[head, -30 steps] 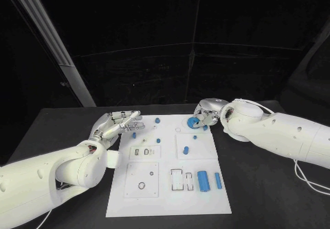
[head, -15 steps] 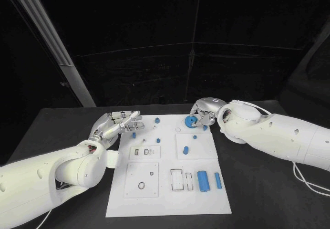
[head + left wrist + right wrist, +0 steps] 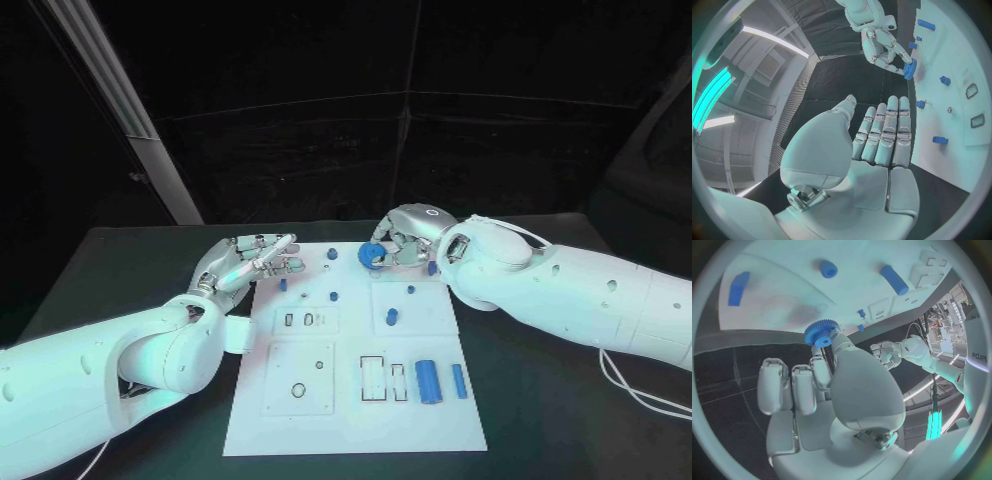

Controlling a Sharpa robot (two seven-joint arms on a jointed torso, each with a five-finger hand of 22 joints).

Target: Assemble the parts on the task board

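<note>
Head view: right hand [image 3: 405, 238] pinches a blue gear [image 3: 374, 254] above the board's [image 3: 353, 420] far edge; several parts lie loose, so we judge assembly early. Left wrist view: left hand [image 3: 879, 145] flat, fingers straight, empty. Right wrist view: gear [image 3: 821, 332] at fingertips.

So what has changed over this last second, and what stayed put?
The right hand, holding the small blue toothed gear in its fingers, has carried it leftward over the far end of the white task board. The left hand stayed open beside the board's far left corner. The blue cylinders near the right edge have not moved.
</note>
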